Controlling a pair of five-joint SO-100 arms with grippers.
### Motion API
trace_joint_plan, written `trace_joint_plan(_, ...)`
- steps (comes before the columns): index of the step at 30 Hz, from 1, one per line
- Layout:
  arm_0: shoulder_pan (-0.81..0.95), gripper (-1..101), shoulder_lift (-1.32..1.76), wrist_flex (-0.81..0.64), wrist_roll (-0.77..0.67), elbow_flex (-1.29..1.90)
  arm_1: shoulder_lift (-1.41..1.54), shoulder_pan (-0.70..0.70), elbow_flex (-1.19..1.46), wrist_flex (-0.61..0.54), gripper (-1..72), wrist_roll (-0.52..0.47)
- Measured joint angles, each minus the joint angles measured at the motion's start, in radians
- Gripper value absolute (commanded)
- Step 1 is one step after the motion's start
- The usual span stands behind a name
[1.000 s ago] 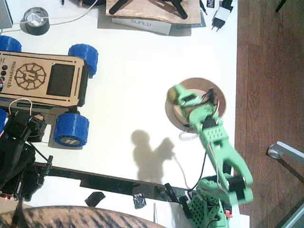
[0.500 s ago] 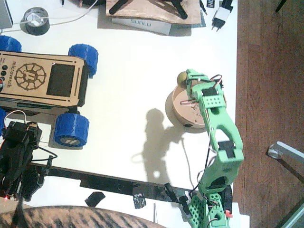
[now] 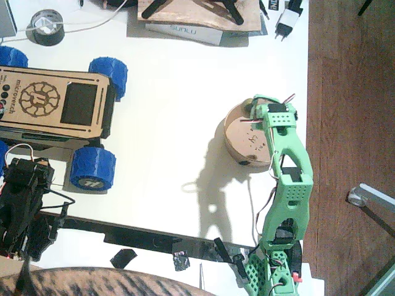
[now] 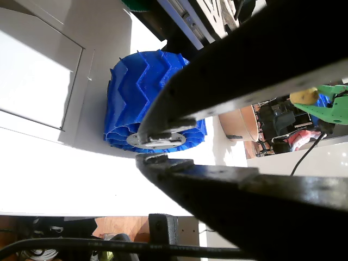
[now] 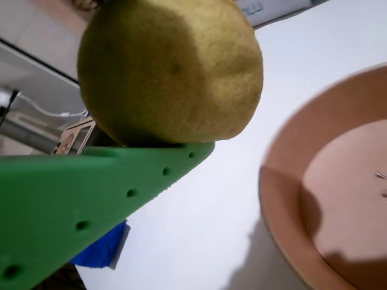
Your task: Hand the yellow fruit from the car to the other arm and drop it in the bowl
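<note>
- Fixed view: I see the green right arm (image 3: 286,185) rising from its base at 6 o'clock on the white bench (image 3: 179,117) and reaching toward 12 o'clock, its gripper (image 3: 259,106) over the far rim of the bowl (image 3: 237,132).
- The yellow fruit (image 3: 249,106) shows only as a small dull patch at the jaws, above the bowl's rim at about its 1 o'clock; the jaws look closed around it.
- The car (image 3: 55,105) sits at 9 o'clock on the bench, well apart from the bowl, with blue wheels at its corners.
- The black left arm (image 3: 24,209) is folded at 8 o'clock, just beside the car's near wheel (image 3: 92,168). From here I cannot tell how its jaws stand.
- A black tape roll (image 3: 46,28) lies at 11 o'clock.
- In a wrist view, the left gripper (image 4: 155,149) has its black jaws drawn to a narrow gap with nothing between them; a blue wheel (image 4: 147,103) stands right behind the tips. At 3 o'clock I can make out the bowl (image 4: 239,122) and the fruit (image 4: 304,96) in green jaws above it.
- In a wrist view, the fruit (image 5: 172,69) fills the upper half, resting against a green finger (image 5: 91,193) of the right gripper. The bowl (image 5: 284,205) lies below at 4 o'clock, and the fruit hangs over the bench just outside its rim. The second finger is out of sight.
</note>
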Motion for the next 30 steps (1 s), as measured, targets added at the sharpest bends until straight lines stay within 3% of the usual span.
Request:
trace_joint_plan(7, 0.000, 0, 0.006, 0.000, 0.000, 0.000, -0.054, 0.028, -0.025, 0.057, -0.2, 0.003)
trace_joint_plan(28, 0.000, 0, 0.003, 0.002, 0.000, 0.000, -0.078, 0.029, -0.041, 0.084, 0.3, 0.011)
trace_joint_plan(30, 0.000, 0, 0.003, 0.002, 0.000, 0.000, -0.083, 0.029, -0.041, 0.084, 8.9, 0.011)
